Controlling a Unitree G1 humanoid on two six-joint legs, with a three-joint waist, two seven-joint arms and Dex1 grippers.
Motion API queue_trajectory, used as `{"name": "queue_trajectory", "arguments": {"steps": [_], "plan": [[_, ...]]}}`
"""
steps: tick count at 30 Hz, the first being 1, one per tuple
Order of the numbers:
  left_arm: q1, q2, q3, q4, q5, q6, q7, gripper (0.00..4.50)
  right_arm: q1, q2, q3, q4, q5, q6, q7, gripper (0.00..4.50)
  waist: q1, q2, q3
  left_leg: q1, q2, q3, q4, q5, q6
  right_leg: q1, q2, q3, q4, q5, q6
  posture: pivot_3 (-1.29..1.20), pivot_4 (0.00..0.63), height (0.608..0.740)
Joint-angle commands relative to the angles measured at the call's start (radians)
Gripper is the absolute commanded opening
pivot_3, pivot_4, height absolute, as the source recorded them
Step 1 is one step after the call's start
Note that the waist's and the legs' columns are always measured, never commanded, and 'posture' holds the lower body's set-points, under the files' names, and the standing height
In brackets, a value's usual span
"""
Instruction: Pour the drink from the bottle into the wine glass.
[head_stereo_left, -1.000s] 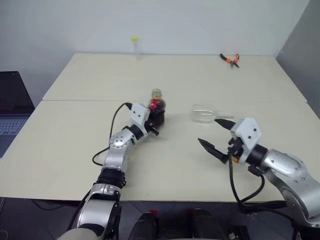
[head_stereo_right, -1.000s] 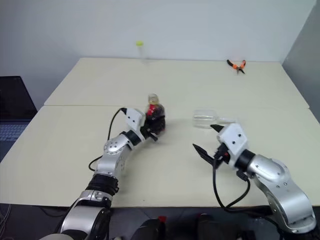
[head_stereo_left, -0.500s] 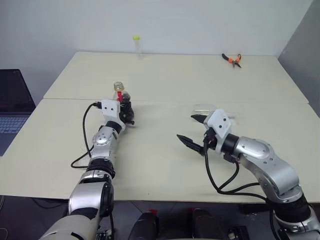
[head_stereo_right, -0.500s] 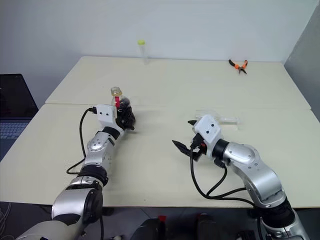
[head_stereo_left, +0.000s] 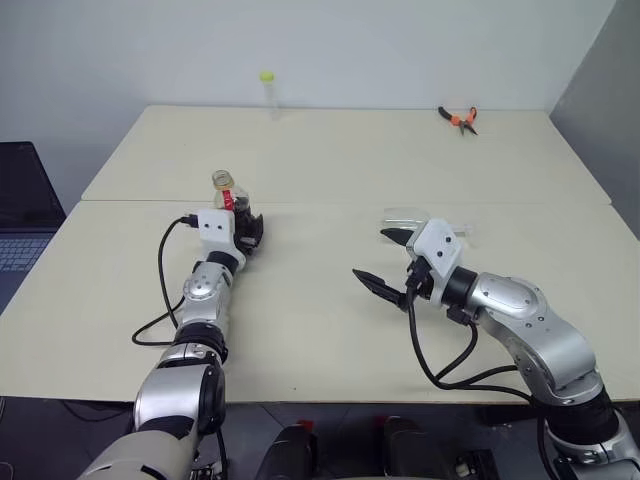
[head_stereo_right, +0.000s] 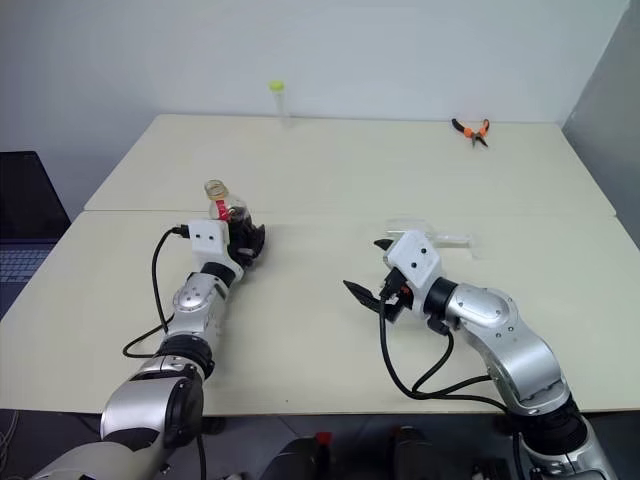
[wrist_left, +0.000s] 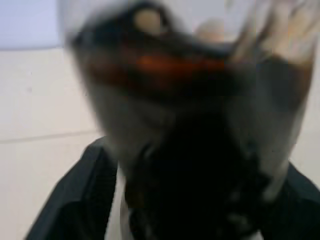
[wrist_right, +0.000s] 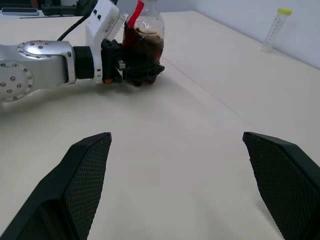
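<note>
Pale counter (head_stereo_left: 330, 330), white wall behind. Right gripper (head_stereo_left: 388, 262) near, fingers spread wide, empty, above counter. Wine glass (head_stereo_left: 412, 218) just beyond, lying on side: thin, fragile, best taken at stem. Left gripper (head_stereo_right: 246, 240) around bottle (head_stereo_right: 226, 209); grip state unclear. Bottle light, slippery, sloshing; hold round base.

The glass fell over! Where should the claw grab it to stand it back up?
Probably the thin stem, close to the bowl, coming down from above. The wine glass lies on its side, so its round bowl could roll or slip, while the stem gives a narrow part to pinch. The open right claw is nearest.
</note>
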Motion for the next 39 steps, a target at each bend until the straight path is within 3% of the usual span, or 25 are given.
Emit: {"name": "queue_trajectory", "arguments": {"steps": [1,7,11,16,21,28,32,39], "plan": [[0.028,-0.007,0.013,-0.087,-0.024,-0.013,-0.018,4.49,-0.009,0.005,-0.007,-0.014,-0.004,-0.025,0.006,4.50,0.000,0.000,0.000,0.000,0.000,0.000,0.000,0.000,0.000,0.000,0.000,0.000,0.000,0.000,0.000,0.00,0.150,0.740],[0.128,-0.014,0.011,-0.270,-0.050,0.040,-0.031,4.49,0.015,-0.009,-0.014,-0.029,-0.010,-0.034,0.011,4.50,0.000,0.000,0.000,0.000,0.001,0.000,0.000,0.000,0.000,0.000,-0.001,0.000,0.000,0.000,0.000,0.00,0.150,0.740],[0.321,-0.019,0.022,-0.572,-0.082,0.159,-0.001,4.49,0.098,-0.046,-0.057,-0.044,-0.038,-0.053,-0.013,4.50,-0.002,0.000,-0.001,0.000,0.001,0.000,-0.001,0.000,0.000,0.000,-0.003,0.001,-0.001,0.000,0.000,0.00,0.150,0.740],[0.476,-0.024,0.024,-0.808,-0.080,0.288,0.054,4.49,0.162,-0.073,-0.087,-0.027,-0.104,-0.109,-0.043,4.50,0.001,0.000,-0.001,0.001,0.001,0.000,-0.001,-0.001,0.001,0.000,-0.004,0.001,0.000,0.000,0.000,0.00,0.150,0.740],[0.629,-0.015,-0.042,-1.037,-0.066,0.400,0.013,4.49,0.219,-0.132,-0.120,0.044,-0.307,-0.231,-0.149,4.50,0.003,0.000,-0.001,0.002,0.001,0.001,-0.001,-0.002,0.003,0.001,-0.003,0.002,-0.001,0.000,0.000,0.00,0.150,0.740],[0.647,0.015,-0.212,-1.126,-0.080,0.486,-0.191,4.49,0.114,-0.213,0.021,0.250,-0.659,-0.338,-0.259,4.50,0.003,0.001,-0.002,0.003,0.001,0.003,-0.001,0.000,0.000,0.002,0.000,0.002,0.000,0.000,0.000,0.00,0.150,0.740],[0.615,0.043,-0.279,-1.164,-0.117,0.527,-0.325,4.49,0.029,-0.201,0.092,0.364,-0.806,-0.399,-0.308,4.50,-0.001,0.002,-0.002,0.002,0.002,0.004,-0.002,0.000,-0.001,0.001,0.001,0.002,-0.001,0.000,0.000,0.00,0.150,0.740],[0.460,0.104,-0.289,-1.081,-0.157,0.547,-0.500,4.49,-0.102,-0.129,0.193,0.587,-1.024,-0.408,-0.394,4.50,-0.001,0.002,-0.002,0.002,0.001,0.004,-0.001,0.000,-0.001,0.001,0.001,0.002,0.000,0.000,-0.001,0.00,0.150,0.740]]}}
